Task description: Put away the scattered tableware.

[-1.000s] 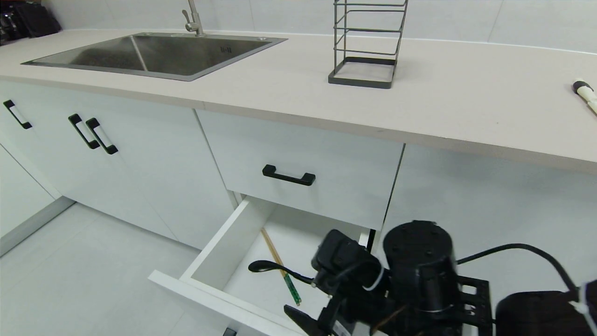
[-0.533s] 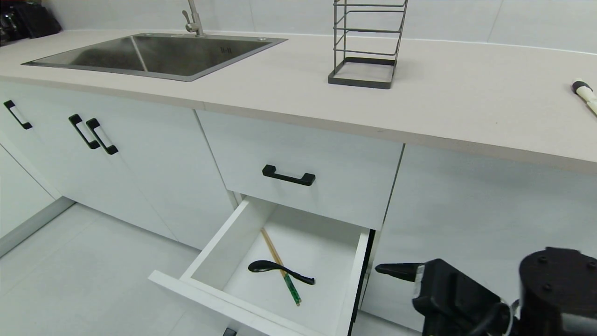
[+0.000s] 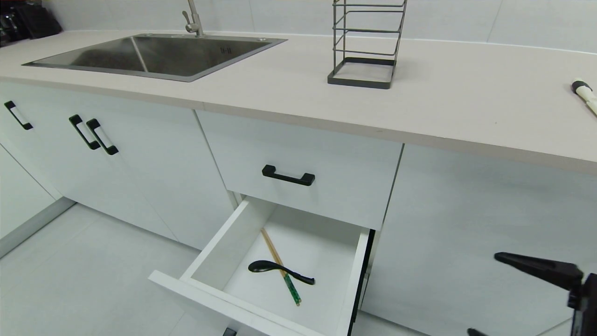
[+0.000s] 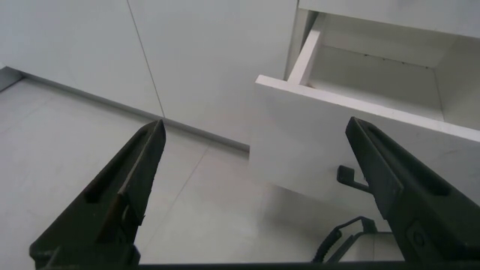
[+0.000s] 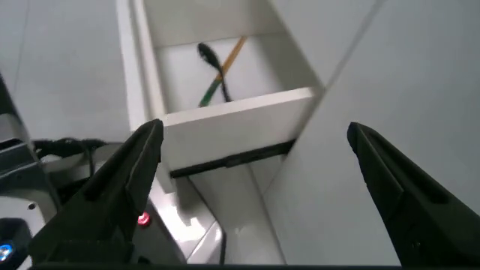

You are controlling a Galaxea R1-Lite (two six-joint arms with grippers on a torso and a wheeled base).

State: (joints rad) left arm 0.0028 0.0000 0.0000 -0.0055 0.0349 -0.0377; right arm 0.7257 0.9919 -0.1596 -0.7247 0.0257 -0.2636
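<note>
A white lower drawer [image 3: 219, 254] stands pulled out below the counter. Inside it lie a black spoon [image 3: 280, 269] and a pair of wooden chopsticks with green tips [image 3: 289, 282], the spoon crossing over them. My right gripper [image 3: 482, 294] is low at the right, in front of the cabinet door beside the drawer, open and empty. Its wrist view looks down on the drawer [image 5: 232, 109], the spoon [image 5: 208, 54] and the chopsticks [image 5: 229, 64] between the spread fingers of the gripper [image 5: 253, 131]. My left gripper [image 4: 255, 131] is open and empty, low before the drawer's front panel [image 4: 360, 150].
On the counter are a steel sink [image 3: 154, 51] at the left, an empty wire rack [image 3: 366, 46] in the middle, and a white utensil with a black end [image 3: 585, 93] at the far right edge. The upper drawer with a black handle [image 3: 288, 176] is closed.
My right arm has swung from over the open drawer to the right, past its side. The spoon and chopsticks lie still in the drawer.
</note>
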